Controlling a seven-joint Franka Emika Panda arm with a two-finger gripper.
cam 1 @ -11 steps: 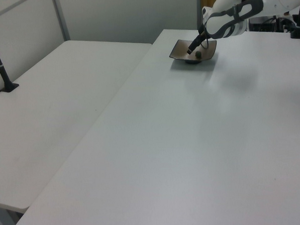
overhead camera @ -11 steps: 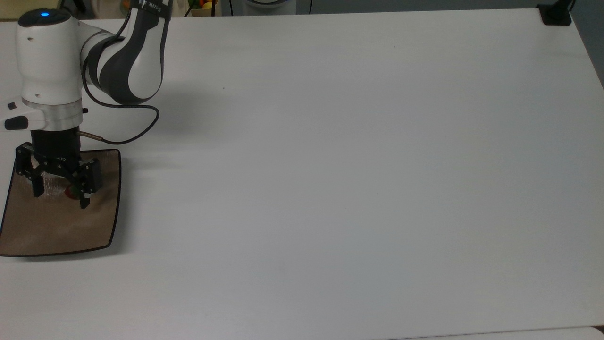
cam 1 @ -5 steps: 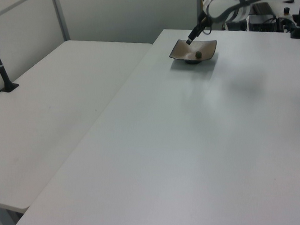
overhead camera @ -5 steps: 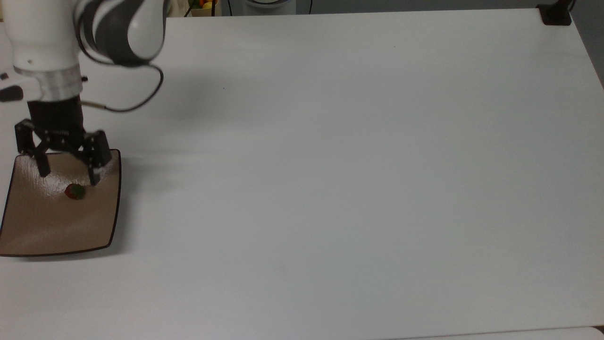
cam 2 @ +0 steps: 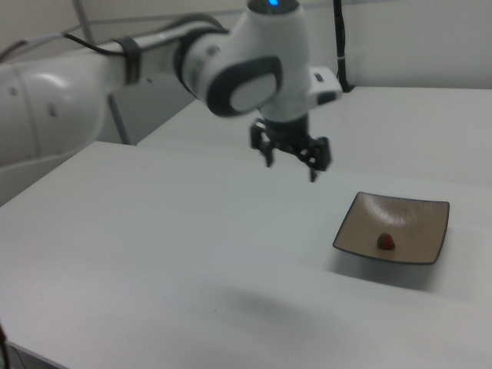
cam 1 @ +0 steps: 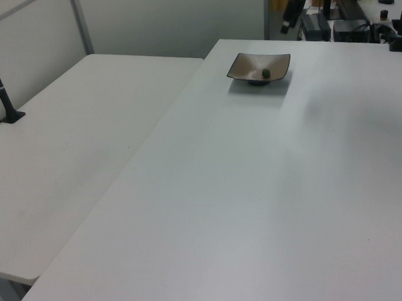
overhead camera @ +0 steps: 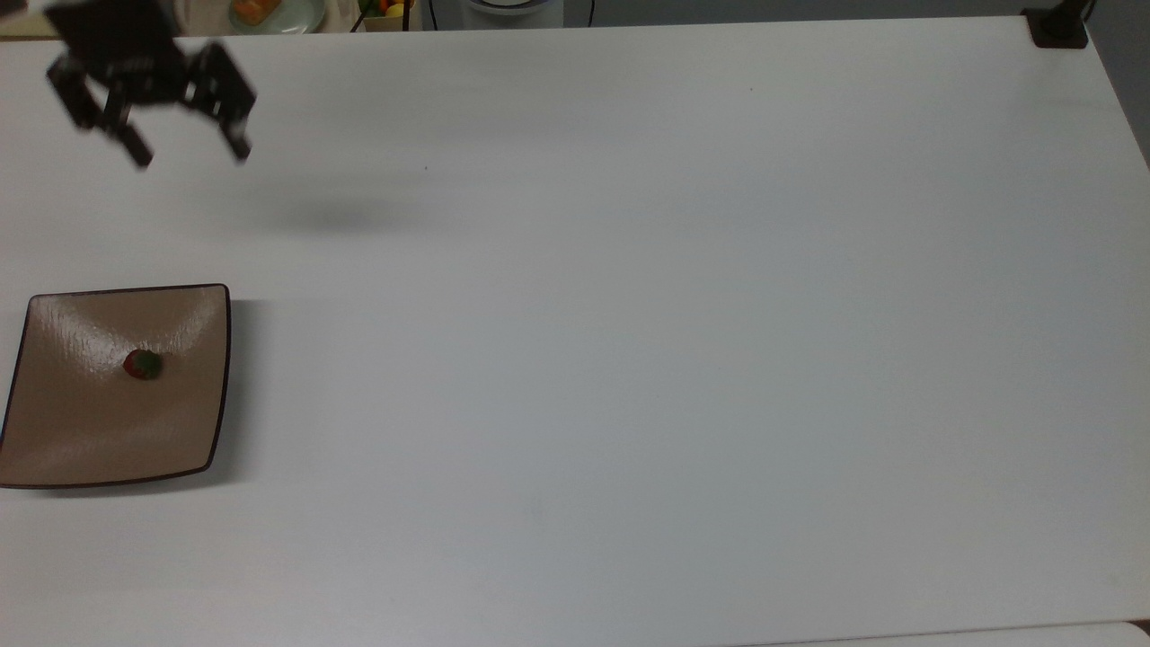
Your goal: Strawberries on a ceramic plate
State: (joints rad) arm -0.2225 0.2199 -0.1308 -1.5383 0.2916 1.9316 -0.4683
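I am holding my hand high above the bench, fingers spread and carrying nothing, because the strawberry is lying on the ceramic plate, its job apparently done.

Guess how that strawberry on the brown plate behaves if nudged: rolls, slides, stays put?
The strawberry is small and roundish, so it would likely roll rather than slide. The ceramic plate looks glossy, so grip is probably low. Its upturned edges should keep the berry inside. The open pincer is well clear of both.
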